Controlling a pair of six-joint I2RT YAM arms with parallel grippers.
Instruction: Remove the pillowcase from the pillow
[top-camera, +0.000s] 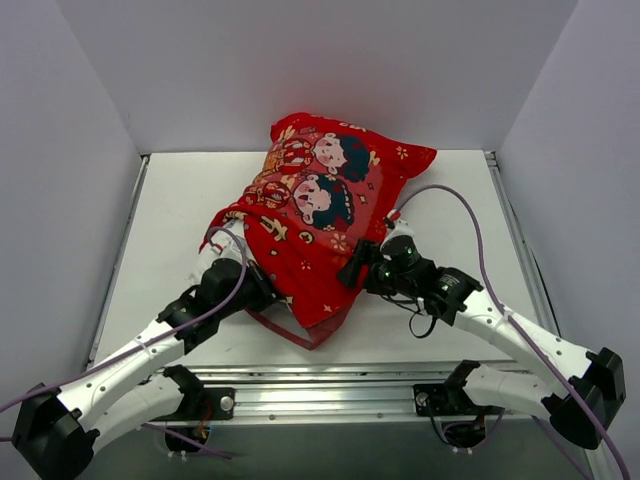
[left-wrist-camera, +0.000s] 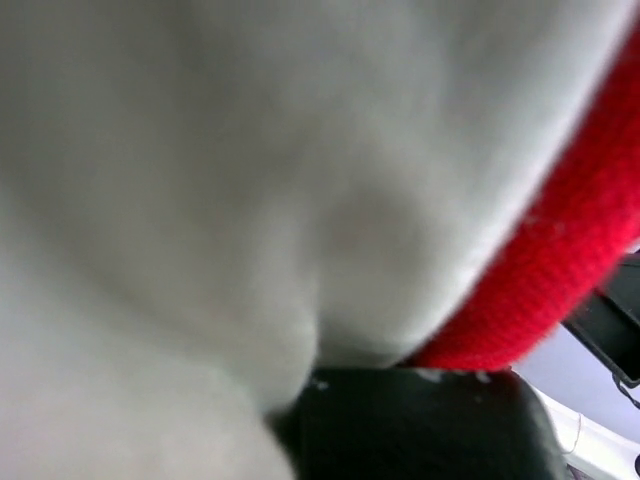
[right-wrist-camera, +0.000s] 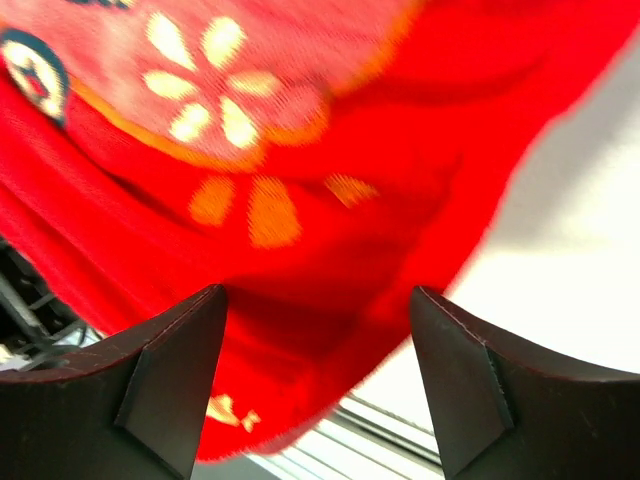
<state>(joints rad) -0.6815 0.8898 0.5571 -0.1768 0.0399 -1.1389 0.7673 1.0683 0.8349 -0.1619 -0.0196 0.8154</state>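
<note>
The red pillowcase with the two cartoon children is laid slantwise in the middle of the white desk, and it is puffed up, so the pillow is judged to be mostly inside it. From above, some of the white pillow is seen sticking out at the left edge, by the left gripper. The left fingers are pushed in at the near left corner of the pillowcase, where the cloth looks loose and floppy. In the left wrist view, almost everything is filled by the soft white pillow, with a strip of red hem at the right side. This is taken to mean that the open end of the cover is found there and that the pillow is being reached for through it. Only one dark finger is seen at the bottom of that view, pressed against the pillow, but the left fingers are pinched together. The right fingers are spread wide apart and nothing is held between them. They are pointed at the right edge of the red cloth, very near it, and a hanging fold is seen just past their tips. They are likely placed there so that the cover can be pinched and pulled one way while the pillow is held or tugged the other way. The job is judged to be only at its start.
</note>
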